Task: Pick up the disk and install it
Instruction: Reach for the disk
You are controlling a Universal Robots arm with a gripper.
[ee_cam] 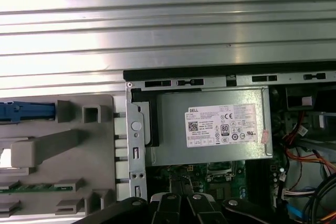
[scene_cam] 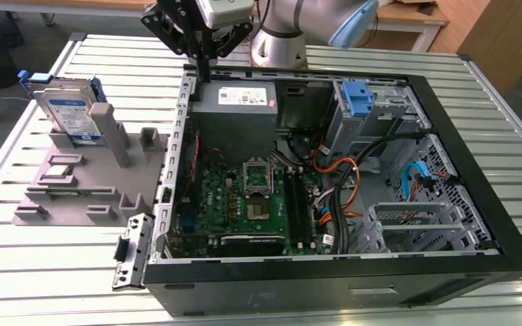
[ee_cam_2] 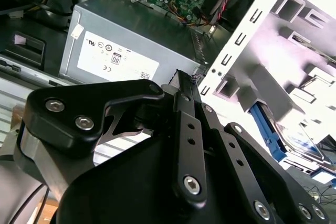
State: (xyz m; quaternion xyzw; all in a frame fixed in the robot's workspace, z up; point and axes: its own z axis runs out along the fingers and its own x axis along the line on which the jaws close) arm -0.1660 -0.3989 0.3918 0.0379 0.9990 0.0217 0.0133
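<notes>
**Gripper (scene_cam: 204,72) closed & empty at case (scene_cam: 478,224) rim; disk (scene_cam: 68,112) upright in fixture (scene_cam: 79,190)**

The gripper hangs fingers-down over the case wall nearest the arm (scene_cam: 279,41), by the corner of the PSU (scene_cam: 234,102). Its fingers are pressed together w/ nothing between them. In the second wrist view they narrow to a point just off the PSU (ee_cam_2: 121,45) corner.

The disk stands on edge in its blue carrier, slotted into the grey fixture on the exterior view's left of the case, well apart from the gripper. Its blue top edge also shows in the first wrist view (ee_cam: 26,111).

Around it: a grey post (scene_cam: 116,136) of the fixture rises just beside the disk, between disk & case. The case lies open on a slatted table (scene_cam: 52,285). Inside, the PSU sits against the far wall w/ the mobo (scene_cam: 252,197) next to it on the near side. Orange & black cables (scene_cam: 347,170) run between the mobo and the drive cage (scene_cam: 388,112). A blue bracket (scene_cam: 358,100) sits in that cage, at the far corner toward the exterior view's right.

Edges & room: the case's perforated side wall (scene_cam: 175,170) stands between the fixture and the interior, w/ only a narrow gap to the fixture. A silver metal strip (scene_cam: 130,255) juts out from that wall near the front corner. Space above the fixture and over the open case is free. Bare table lies on the exterior view's left of the fixture and in front of it.
</notes>
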